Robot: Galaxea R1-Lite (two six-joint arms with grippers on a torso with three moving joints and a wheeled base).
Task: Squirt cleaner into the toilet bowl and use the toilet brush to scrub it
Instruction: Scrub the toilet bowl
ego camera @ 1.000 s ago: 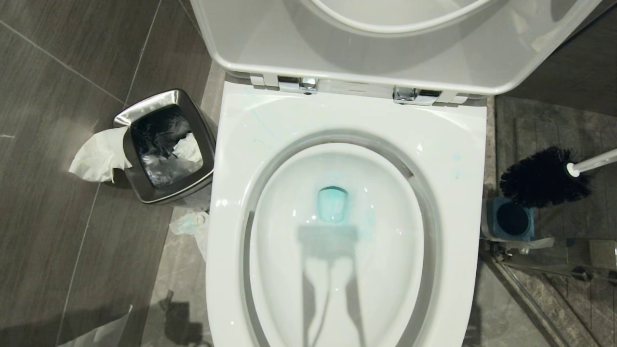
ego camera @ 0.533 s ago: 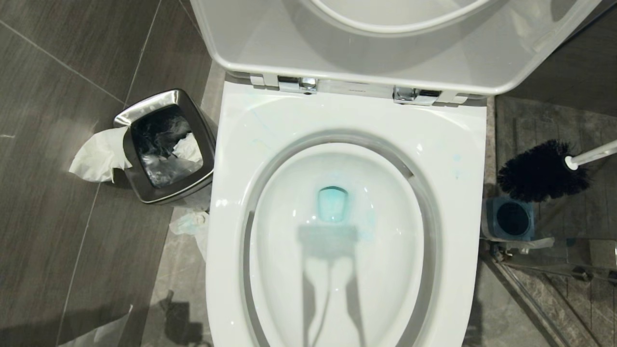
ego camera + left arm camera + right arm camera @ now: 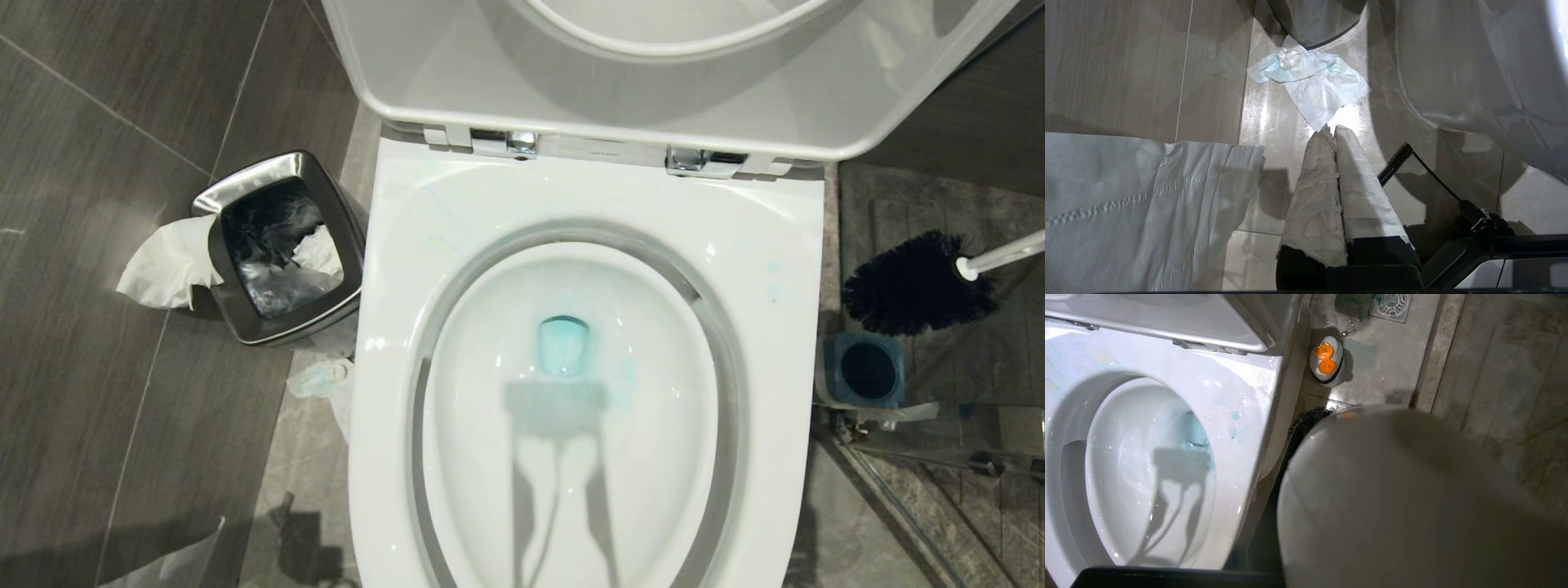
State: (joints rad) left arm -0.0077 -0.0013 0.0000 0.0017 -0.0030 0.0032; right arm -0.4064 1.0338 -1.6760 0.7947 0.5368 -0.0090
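Your left gripper's cloth-wrapped fingers are pressed together and hold nothing; they point down at the floor beside the toilet bowl, just short of a crumpled tissue, with a sheet of paper to one side. Your right gripper shows in no view, so you cannot tell how its fingers stand: a pale rounded shape fills most of the right wrist view.

In the head view the toilet brush hangs in the air right of the toilet bowl, bristles just above its blue-topped holder, white handle running off the right edge. The cleaner tints the water teal, with faint smears on the rim. A steel waste bin stands to the bowl's left.

Only the right wrist view shows an orange-capped bottle and floor drain behind the bowl.
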